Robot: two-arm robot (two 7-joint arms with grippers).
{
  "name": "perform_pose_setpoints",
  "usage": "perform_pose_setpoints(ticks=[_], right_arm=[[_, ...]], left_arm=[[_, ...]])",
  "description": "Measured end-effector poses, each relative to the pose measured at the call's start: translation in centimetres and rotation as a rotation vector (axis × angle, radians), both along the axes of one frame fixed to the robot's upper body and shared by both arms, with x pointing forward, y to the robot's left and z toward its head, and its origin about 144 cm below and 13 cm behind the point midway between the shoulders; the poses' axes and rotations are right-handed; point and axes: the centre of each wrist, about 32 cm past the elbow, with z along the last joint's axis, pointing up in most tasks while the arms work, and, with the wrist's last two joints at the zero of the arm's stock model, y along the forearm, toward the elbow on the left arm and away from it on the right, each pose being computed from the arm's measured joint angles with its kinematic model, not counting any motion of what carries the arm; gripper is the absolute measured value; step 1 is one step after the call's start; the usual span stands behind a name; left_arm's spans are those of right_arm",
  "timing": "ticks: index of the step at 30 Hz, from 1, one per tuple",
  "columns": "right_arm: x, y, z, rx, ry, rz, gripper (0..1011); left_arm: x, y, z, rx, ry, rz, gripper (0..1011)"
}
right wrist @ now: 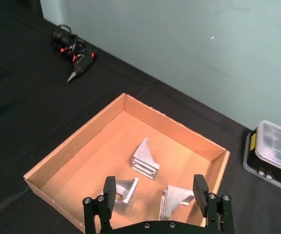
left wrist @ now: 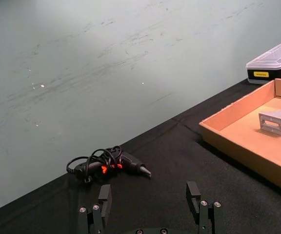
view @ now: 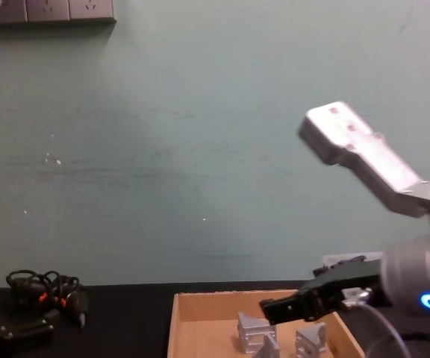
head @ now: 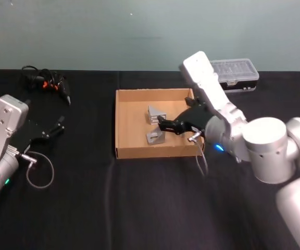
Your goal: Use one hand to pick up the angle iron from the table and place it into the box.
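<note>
The tan cardboard box [head: 123,125] sits mid-table on the black table [head: 139,208]. Three silver angle irons lie on its floor: one in the middle [right wrist: 144,158], two nearer the front wall [right wrist: 123,190] [right wrist: 177,201]. The head view shows two of them [head: 157,113] [head: 155,136]. My right gripper [head: 165,126] hovers over the box's right half, open, with nothing between its fingers [right wrist: 110,187]. In the chest view it [view: 275,306] hangs just above the angle irons [view: 252,332]. My left gripper [head: 56,127] rests open at the table's left, far from the box.
A black corded hand tool with orange marks [head: 48,82] lies at the back left. A clear-lidded plastic case [head: 236,73] stands behind the box at the back right. A loose cable loop [head: 39,172] lies by the left arm.
</note>
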Motion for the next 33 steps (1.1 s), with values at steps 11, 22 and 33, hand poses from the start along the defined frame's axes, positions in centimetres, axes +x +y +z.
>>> perform_pose_setpoints(ticks=[11, 22, 33], right_arm=[[-4.0, -2.7, -1.8, 0.089, -0.149, -0.011, 1003], [-6.8, -3.9, -4.3, 0.129, -0.305, -0.053, 1003], [-7.4, -4.4, -4.9, 0.158, -0.345, -0.037, 1003]], left_arm=[[0.0, 0.0, 0.0, 0.0, 0.0, 0.0, 1005], [0.0, 0.0, 0.0, 0.0, 0.0, 0.0, 1005], [0.0, 0.0, 0.0, 0.0, 0.0, 0.0, 1005]])
